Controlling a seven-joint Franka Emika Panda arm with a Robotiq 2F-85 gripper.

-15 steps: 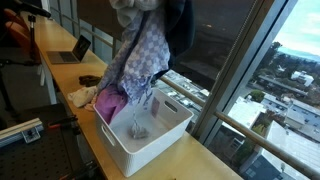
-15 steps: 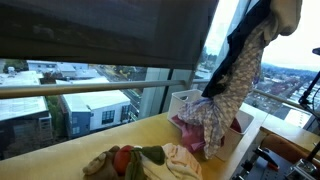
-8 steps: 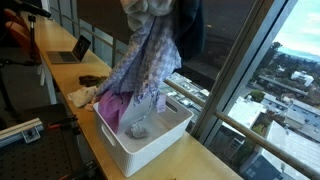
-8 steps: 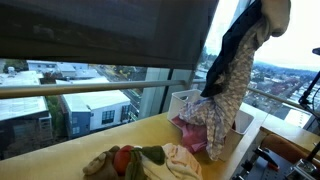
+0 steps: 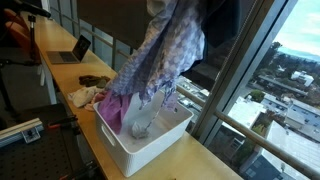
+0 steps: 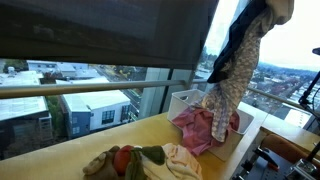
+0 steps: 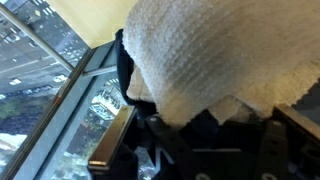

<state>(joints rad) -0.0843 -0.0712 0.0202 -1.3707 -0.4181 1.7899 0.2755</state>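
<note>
Above the white basket (image 5: 142,154) — checked cloth (image 5: 165,52) higher than before

Item: bundle of clothes (image 5: 175,45), lifted, hanging directly below the claw (image 7: 205,140), whose grip is clamped on its top.

Components:
- Checked cloth (image 6: 232,92), blue-violet and white, thin, draped full length; widest partway down from the claw, narrowing to a loose tail well below it.
- Dark garment (image 6: 236,45), navy or black, limp, hanging beside the checked cloth, ending nearer the claw.
- White towel (image 7: 225,50), coarse looped weave, bunched against the claw; in an exterior view it caps the bundle.

Exact gripping point hidden by fabric.
</note>
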